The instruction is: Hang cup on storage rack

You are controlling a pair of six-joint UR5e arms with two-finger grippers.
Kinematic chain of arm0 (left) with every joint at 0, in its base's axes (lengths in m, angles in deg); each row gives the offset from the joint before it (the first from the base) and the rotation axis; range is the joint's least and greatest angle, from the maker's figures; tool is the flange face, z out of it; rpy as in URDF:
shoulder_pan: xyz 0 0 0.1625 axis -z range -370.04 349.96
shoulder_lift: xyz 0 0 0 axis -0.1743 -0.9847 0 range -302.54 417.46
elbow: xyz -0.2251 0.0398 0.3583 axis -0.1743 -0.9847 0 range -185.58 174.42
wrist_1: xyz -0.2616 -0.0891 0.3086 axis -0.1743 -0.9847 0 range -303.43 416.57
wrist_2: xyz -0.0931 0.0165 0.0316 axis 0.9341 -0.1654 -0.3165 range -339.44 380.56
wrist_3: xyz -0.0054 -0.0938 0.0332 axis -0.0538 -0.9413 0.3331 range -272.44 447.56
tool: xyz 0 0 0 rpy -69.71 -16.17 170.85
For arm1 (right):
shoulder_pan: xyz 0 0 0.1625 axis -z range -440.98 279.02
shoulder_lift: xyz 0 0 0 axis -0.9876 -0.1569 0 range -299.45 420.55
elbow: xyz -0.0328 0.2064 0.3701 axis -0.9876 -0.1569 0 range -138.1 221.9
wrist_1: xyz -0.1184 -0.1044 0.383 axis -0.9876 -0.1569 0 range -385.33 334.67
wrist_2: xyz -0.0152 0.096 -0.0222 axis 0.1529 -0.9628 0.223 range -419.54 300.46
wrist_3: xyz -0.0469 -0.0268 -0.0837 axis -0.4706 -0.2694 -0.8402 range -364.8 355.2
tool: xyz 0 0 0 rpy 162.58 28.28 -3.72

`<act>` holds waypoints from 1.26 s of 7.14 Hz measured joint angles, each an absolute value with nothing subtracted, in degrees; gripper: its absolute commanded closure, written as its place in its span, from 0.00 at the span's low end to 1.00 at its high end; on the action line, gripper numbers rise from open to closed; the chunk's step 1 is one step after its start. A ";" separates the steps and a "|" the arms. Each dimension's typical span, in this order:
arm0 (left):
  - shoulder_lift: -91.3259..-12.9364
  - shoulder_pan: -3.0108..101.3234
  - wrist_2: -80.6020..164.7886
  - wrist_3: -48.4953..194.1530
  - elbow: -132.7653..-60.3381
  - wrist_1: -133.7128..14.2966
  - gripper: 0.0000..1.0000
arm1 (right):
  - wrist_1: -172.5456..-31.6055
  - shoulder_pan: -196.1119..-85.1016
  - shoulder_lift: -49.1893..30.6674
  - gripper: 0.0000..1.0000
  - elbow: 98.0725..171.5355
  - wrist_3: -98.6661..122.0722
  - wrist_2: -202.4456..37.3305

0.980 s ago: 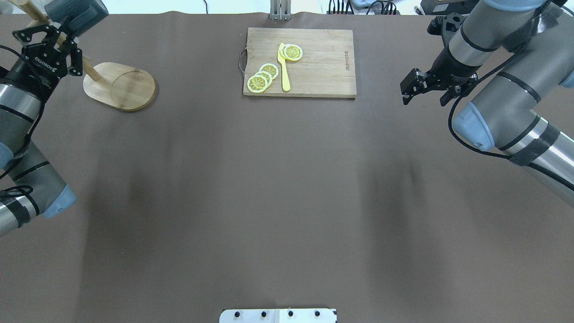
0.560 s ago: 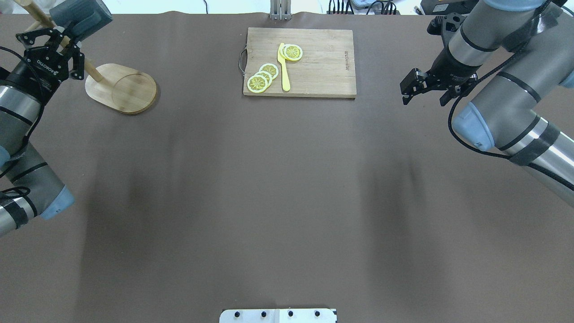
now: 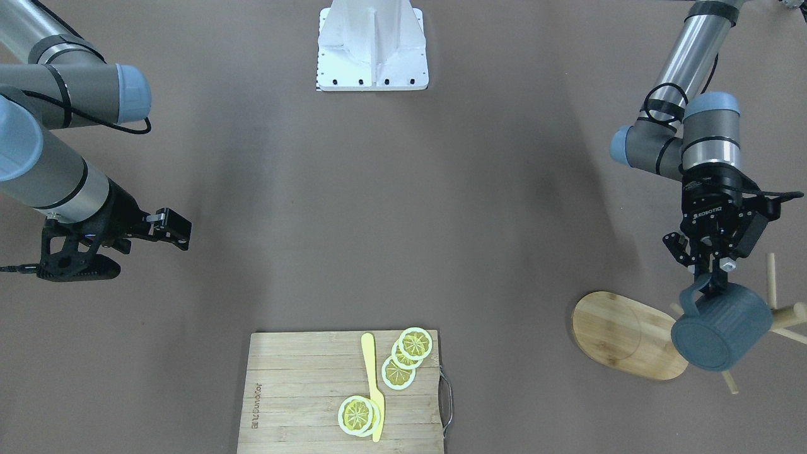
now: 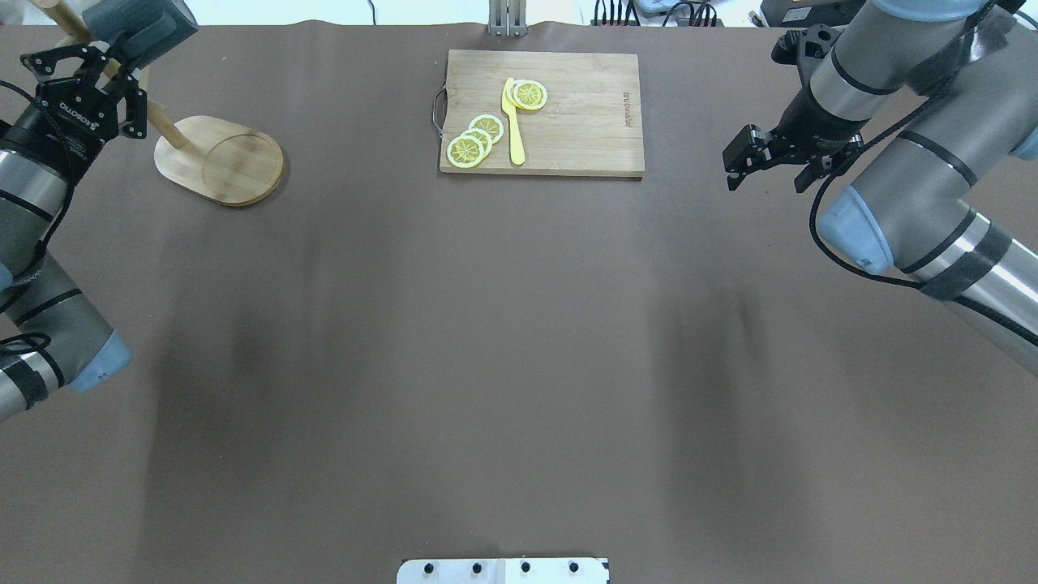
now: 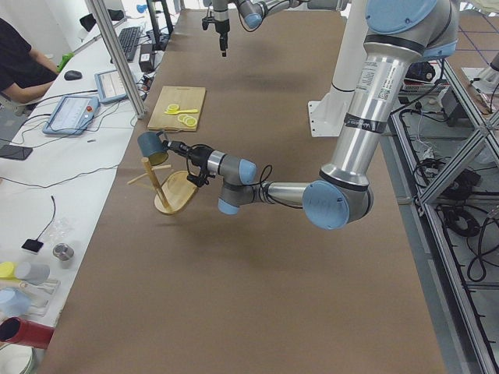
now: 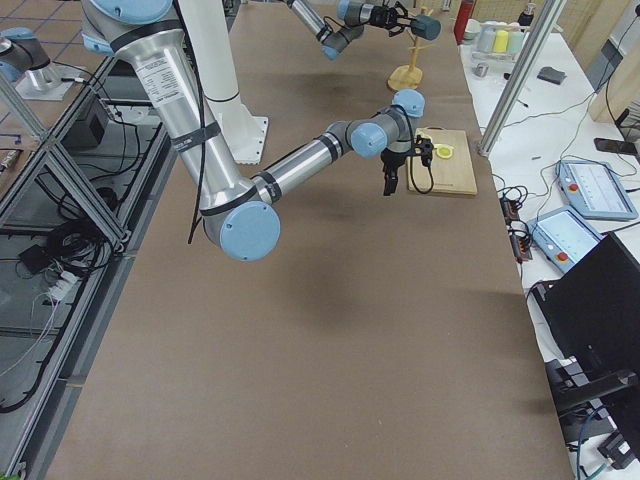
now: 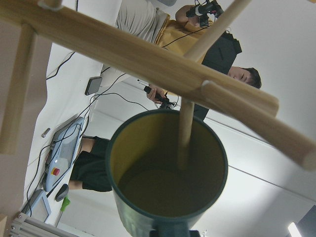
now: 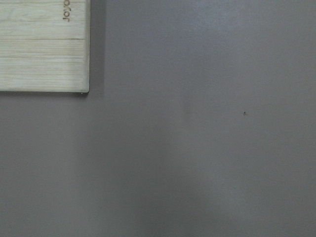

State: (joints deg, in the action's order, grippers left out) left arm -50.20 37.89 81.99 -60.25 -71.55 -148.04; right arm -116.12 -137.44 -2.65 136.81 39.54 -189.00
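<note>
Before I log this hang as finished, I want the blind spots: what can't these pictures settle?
- Peg through the handle or not: front view, the cup body covers the pegs' inner ends; left wrist view cuts the handle off at its bottom edge.
- Rack top: overhead view, cut off at the top-left corner.
- Board lettering: front view, too small.

Left pincer (image 3: 712, 282) hangs raised, clamped on the cup (image 3: 722, 335); right pincer (image 4: 765, 180) hovers, jaws apart.
</note>
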 measured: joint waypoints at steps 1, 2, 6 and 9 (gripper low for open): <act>-50.20 38.13 82.00 -60.35 -71.45 -148.02 1.00 | -116.12 -137.39 -2.65 0.00 136.82 39.57 -188.98; -50.20 38.36 82.00 -60.43 -71.35 -148.00 0.58 | -116.12 -137.35 -2.65 0.00 136.82 39.58 -188.96; -50.12 39.09 82.89 -60.83 -70.76 -147.24 0.02 | -116.12 -137.32 -2.65 0.00 136.84 39.59 -188.94; -49.81 39.41 83.52 -61.10 -71.79 -147.12 0.02 | -116.12 -137.25 -2.65 0.00 136.83 39.53 -188.93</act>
